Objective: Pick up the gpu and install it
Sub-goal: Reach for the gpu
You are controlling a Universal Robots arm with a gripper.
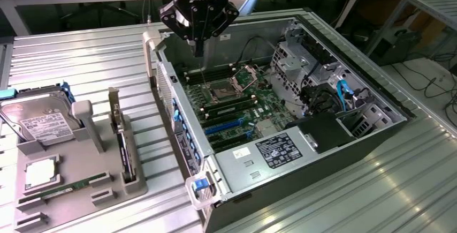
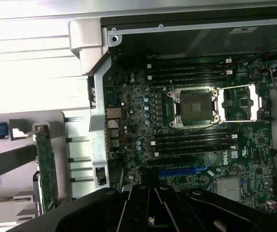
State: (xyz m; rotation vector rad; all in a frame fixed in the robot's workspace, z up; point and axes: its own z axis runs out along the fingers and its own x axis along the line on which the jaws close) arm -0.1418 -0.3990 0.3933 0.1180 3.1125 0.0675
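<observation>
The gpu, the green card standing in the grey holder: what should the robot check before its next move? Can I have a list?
1. The gpu stands on edge in the grey holder: ok.
2. Nothing lies on the gpu: ok.
3. The gripper is at the gpu: not ok; it hangs over the open computer case, apart from the card.
4. The motherboard is uncovered: ok.
5. The blue slots are free: ok.
6. Which way the gpu's fan faces: cannot tell.
</observation>
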